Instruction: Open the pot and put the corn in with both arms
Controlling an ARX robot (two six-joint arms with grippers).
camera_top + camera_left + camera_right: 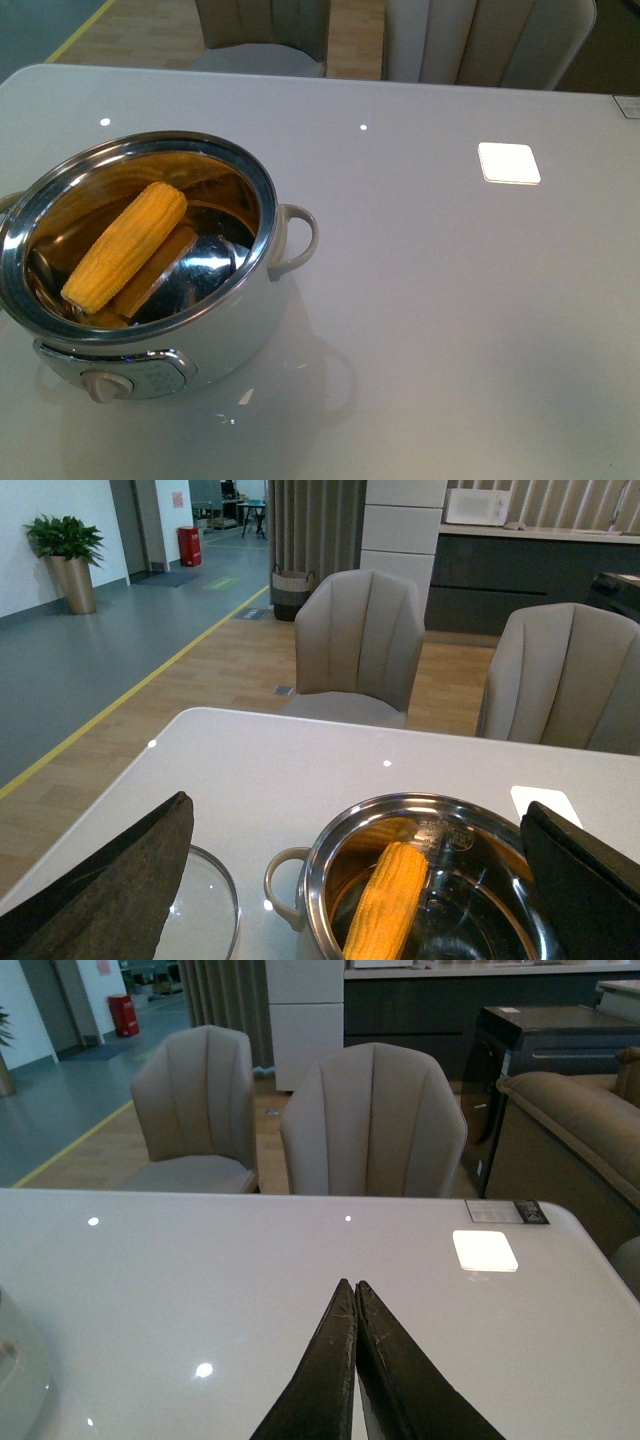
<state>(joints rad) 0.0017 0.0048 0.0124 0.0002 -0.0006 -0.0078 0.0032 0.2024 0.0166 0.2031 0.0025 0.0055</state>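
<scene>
The white pot [235, 330] stands open at the near left of the table, its steel bowl [220, 262] bare of its lid. The yellow corn [125, 245] lies slanted inside the bowl. In the left wrist view the corn [388, 900] and the pot [440, 820] sit between the wide-open fingers [120, 880] of my left gripper [356, 822], which is empty above them. The glass lid [205, 910] lies flat on the table beside the pot. My right gripper [353, 1287] is shut and empty over bare table. Neither arm shows in the front view.
A white square patch [509, 163] lies on the table at the far right, also seen in the right wrist view [485, 1250]. Two beige chairs [360, 645] stand behind the far table edge. A label [507, 1212] sits near the far right corner.
</scene>
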